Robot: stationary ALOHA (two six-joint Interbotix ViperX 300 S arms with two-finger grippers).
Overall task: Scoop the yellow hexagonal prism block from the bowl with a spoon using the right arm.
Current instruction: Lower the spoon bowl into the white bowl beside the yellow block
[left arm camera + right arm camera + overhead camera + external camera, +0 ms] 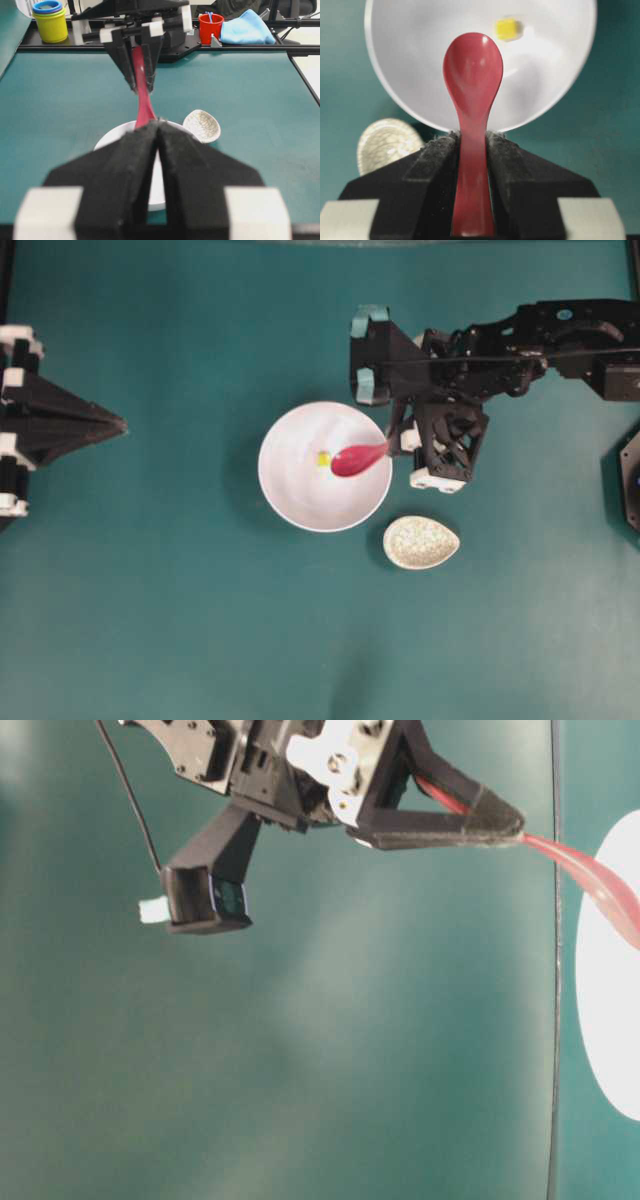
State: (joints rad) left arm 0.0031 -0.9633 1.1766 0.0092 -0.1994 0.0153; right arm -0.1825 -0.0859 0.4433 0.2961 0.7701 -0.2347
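In the middle of the green tabletop [150, 620] stands the white bowl [300, 502], and inside it, a little right of its centre in the overhead view, lies the yellow hexagonal prism block [323, 458]. The right tool [472, 145] is clamped on the handle of the pink-red spoon [472, 70]; its two black padded fingers [427, 165] press the handle from both sides. The oval head of the spoon is over the inside of the bowl, and its tip is just beside the block, to the right of it in the overhead view. I cannot tell if the head touches the bottom of the bowl. The left tool [159, 150] is at the left edge of the tabletop, well apart from the bowl, with its fingers together and nothing between them.

Just beside the bowl, on its near-right side, lies the speckled spoon rest [421, 542].

Several things could go wrong from here, in my judgement. The block is far smaller than the spoon head, so a fast push may only slide it over the smooth floor of the bowl or up the wall. If the head comes down too steeply, it may press on the bowl and shift or tip it. The glossy handle may also turn between the pads, and then the head would roll and drop the block.
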